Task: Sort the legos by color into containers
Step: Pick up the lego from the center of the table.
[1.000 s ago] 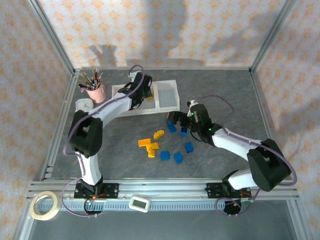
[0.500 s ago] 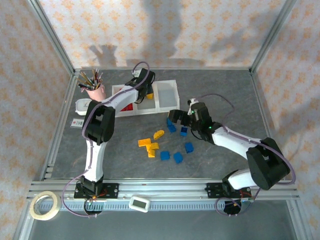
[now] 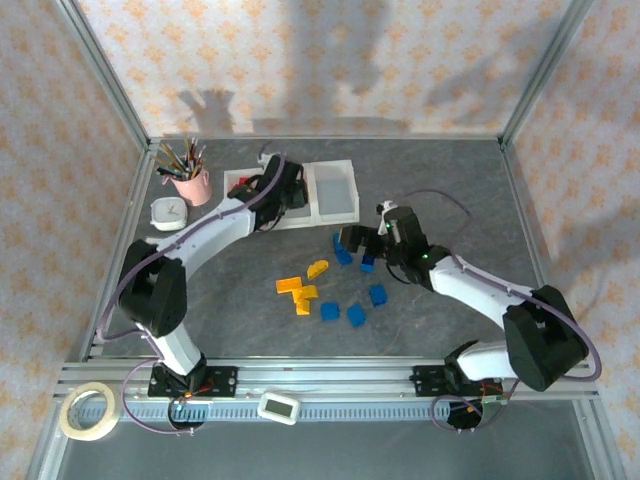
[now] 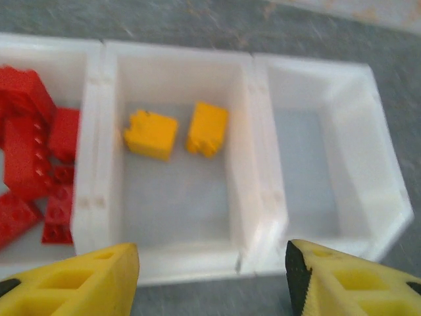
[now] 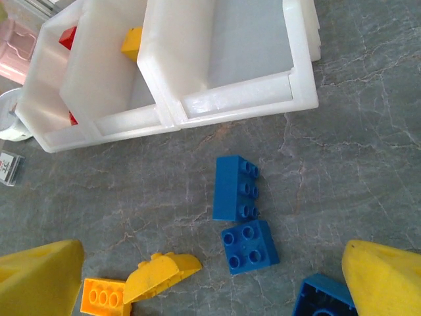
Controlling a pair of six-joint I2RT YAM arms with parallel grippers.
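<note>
Our left tool [image 4: 210, 266] hangs spread and empty over the containers [image 4: 177, 262], where two yellow legos [image 4: 151, 135] lie in the middle bin, red legos [image 4: 29, 145] at nine o'clock of them. Our right tool [image 5: 210, 286], spread wide, hovers above blue legos [image 5: 237, 187]; we should straddle one brick squarely, clear of its six-o'clock neighbour. The grey stone-look worktop [image 3: 450, 190] sits within patterned walls [image 3: 320, 60].

Two yellow legos [image 4: 151, 134] in middle bin [image 4: 172, 201]
</note>
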